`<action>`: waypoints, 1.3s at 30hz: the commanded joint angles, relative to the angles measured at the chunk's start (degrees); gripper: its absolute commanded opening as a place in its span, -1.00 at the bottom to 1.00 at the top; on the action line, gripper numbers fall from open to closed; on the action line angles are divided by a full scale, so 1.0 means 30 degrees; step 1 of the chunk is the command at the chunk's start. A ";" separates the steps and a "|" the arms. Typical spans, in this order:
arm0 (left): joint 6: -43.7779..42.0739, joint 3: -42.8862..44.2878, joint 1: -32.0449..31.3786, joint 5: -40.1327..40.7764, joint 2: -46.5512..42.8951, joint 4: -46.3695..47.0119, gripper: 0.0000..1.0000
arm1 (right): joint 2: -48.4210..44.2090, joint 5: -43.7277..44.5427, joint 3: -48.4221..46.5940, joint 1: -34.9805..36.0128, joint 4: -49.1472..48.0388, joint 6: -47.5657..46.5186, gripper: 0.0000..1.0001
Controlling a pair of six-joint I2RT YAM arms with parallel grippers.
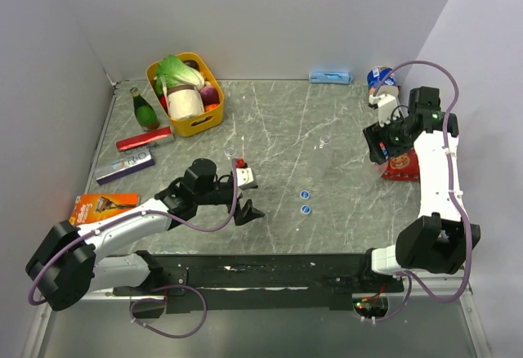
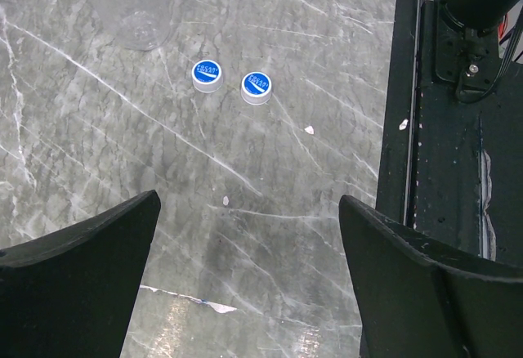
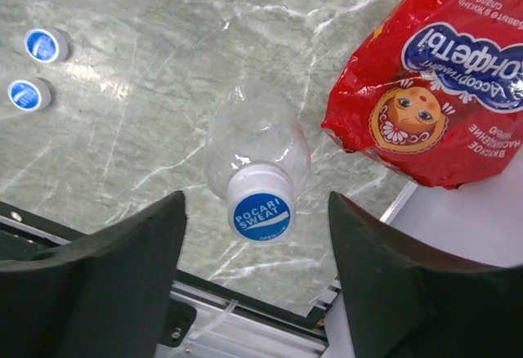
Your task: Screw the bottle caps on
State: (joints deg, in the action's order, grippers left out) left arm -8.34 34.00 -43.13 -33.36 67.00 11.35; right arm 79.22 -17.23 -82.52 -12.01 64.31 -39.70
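Observation:
In the right wrist view a clear bottle point(image 3: 257, 149) stands upright on the table with a blue cap point(image 3: 261, 213) on its neck. My right gripper point(image 3: 255, 203) is open just above it, one finger on each side of the cap and a gap to both. Two loose bottle caps point(image 2: 207, 73) point(image 2: 257, 85) lie side by side on the marble, also seen from above point(image 1: 305, 202). My left gripper point(image 2: 249, 201) hangs open over bare table short of them. Beyond the caps, part of another clear bottle point(image 2: 135, 15) shows at the frame's top edge.
A red candy bag point(image 1: 400, 164) lies right beside the right gripper point(image 1: 377, 147). A yellow basket point(image 1: 194, 121) of groceries, a green glass bottle point(image 1: 145, 109) and flat packs point(image 1: 124, 166) sit at the back left. A small round container point(image 1: 381, 76) stands at the back right.

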 commanded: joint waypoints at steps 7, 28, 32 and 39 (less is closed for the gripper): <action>0.0143 0.0181 0.0052 -0.0538 -0.0039 0.0785 0.92 | -0.0508 -0.2699 -0.3931 0.3908 -0.1774 0.2424 0.81; -0.0209 -0.0054 0.0609 -0.0743 -0.0713 -0.0093 0.93 | 0.4384 -0.0554 -0.4574 0.7958 -0.2483 0.2541 0.37; -0.0180 -0.0170 0.0667 -0.0715 -0.0713 0.0052 0.94 | 0.4384 -0.0467 -0.4281 0.8105 -0.2220 0.2570 0.11; -0.0296 -0.0230 0.0638 -0.0627 -0.0450 0.0608 0.92 | 0.3886 0.0148 -0.3021 0.8193 -0.2102 0.2746 0.12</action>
State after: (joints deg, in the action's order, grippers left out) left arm -8.36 33.65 -41.41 -33.63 66.19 11.18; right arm 92.73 -18.39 -93.54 12.14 57.39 -32.14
